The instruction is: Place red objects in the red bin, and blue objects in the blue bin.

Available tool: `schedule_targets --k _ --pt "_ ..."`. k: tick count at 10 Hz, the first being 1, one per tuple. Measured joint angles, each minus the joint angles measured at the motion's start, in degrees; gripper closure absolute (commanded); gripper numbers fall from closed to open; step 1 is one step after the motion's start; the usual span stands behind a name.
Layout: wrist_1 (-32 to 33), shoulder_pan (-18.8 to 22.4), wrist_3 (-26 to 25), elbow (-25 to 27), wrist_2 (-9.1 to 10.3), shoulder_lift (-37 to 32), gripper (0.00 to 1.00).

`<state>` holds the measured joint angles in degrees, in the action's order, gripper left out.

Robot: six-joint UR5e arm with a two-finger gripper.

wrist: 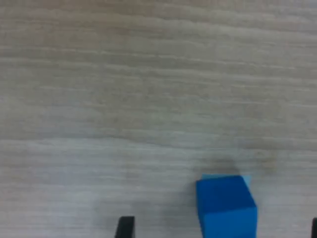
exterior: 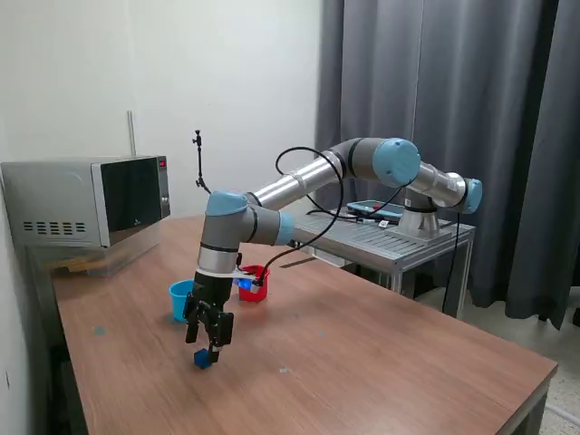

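Gripper (exterior: 210,344) spread wide, holding nothing, poised directly above 1 blue cube (exterior: 203,359) on table (exterior: 381,362). Cube between the jaws but off-centre in wrist view, nearer 1 finger. Blue bin (exterior: 182,299) just behind gripper.

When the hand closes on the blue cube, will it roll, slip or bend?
The blue cube has flat faces and sharp edges and sits flat on the table, so it probably will not roll. It looks solid and matte, so likely stiff and not very slippery. It is small beside the hand, so probably light; an off-centre squeeze might twist it.
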<state>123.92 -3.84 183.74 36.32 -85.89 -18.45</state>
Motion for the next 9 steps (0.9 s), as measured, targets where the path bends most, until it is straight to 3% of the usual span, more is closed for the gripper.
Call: schedule_targets --k 9 --pt "-2.7 0.6 2.4 0.9 -0.11 -0.4 0.0"
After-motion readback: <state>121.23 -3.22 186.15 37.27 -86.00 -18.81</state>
